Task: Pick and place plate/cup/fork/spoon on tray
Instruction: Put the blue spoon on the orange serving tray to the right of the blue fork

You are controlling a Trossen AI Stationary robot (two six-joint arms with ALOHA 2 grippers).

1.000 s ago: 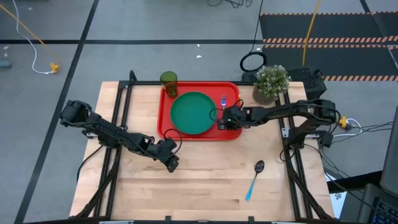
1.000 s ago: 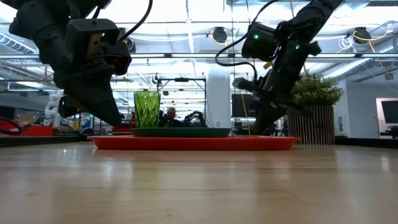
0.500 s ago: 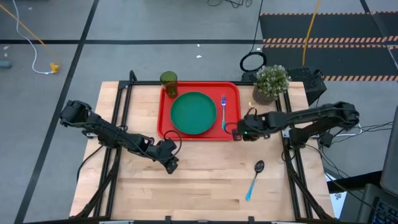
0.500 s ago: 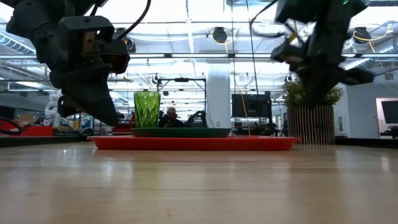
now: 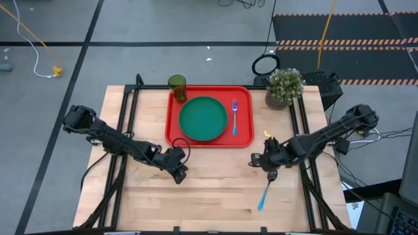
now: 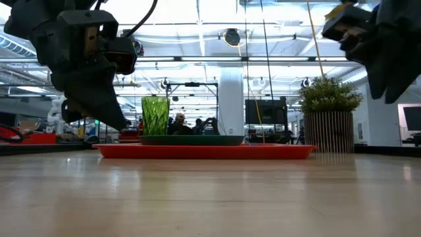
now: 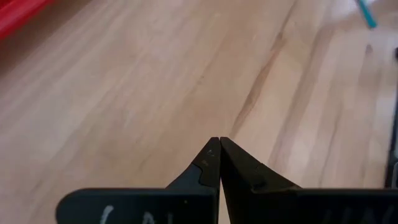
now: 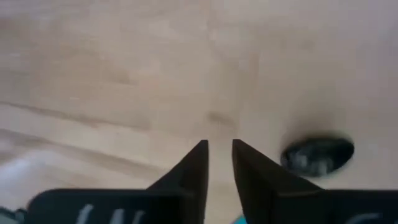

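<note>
High view looks straight down, low view level across the table (image 6: 210,197) (both share the tray (image 5: 247,140)), wrists close

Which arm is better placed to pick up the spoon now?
The right. Its gripper hovers beside the spoon, whose bowl shows just off its fingertips in the wrist view. The left gripper waits shut, farther away.

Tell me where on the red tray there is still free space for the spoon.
On the tray, the plate fills the middle and the fork lies to its right. Bare red remains along the near rim and in the corners; the cup stands at the far left corner.
</note>
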